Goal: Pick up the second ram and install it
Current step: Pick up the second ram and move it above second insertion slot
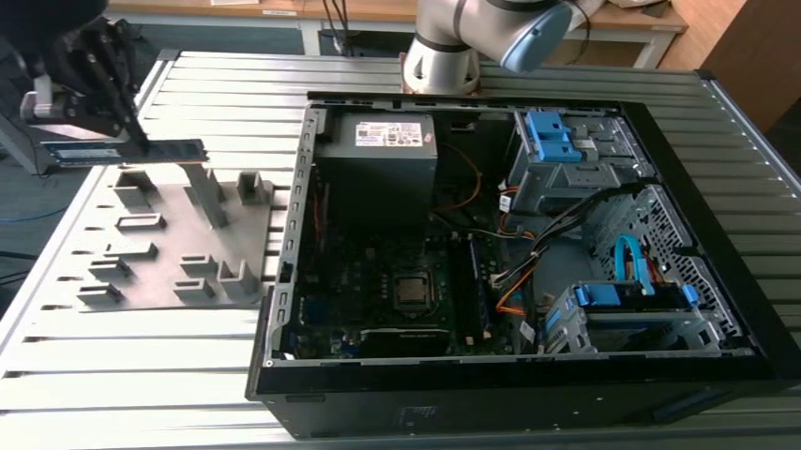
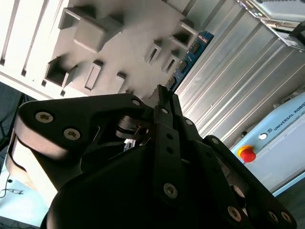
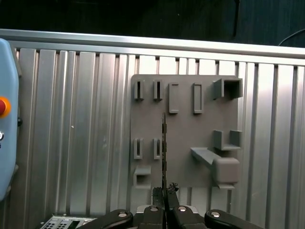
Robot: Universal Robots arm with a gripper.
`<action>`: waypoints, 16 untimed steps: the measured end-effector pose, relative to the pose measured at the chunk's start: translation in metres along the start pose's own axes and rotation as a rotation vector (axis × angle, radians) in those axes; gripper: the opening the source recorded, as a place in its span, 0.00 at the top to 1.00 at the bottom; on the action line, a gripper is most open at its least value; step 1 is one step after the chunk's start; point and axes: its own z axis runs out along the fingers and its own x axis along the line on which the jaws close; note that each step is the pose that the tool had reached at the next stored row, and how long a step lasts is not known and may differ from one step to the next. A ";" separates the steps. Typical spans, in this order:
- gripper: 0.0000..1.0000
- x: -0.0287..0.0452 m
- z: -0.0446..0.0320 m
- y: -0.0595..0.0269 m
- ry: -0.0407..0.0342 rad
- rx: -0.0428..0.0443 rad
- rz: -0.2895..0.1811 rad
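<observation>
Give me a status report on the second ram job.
Done: the grasp. In hand: the gripper has its jaws shut on the second ram, held over the grey fixture. Left: installation, since the stick is outside the open computer case.

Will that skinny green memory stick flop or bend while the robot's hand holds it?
Probably stiff: the memory stick juts straight out of the hand without sagging. It seems light, looking very thin edge-on in the first wrist view. Likely fragile, so bumping the grey fixture might harm it.
</observation>
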 end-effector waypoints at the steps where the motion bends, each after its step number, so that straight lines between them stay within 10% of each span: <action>1: 0.86 0.0002 0.0000 -0.0040 0.0000 0.0000 0.000; 16: 0.86 0.0026 0.0000 -0.0576 0.0000 0.0000 0.000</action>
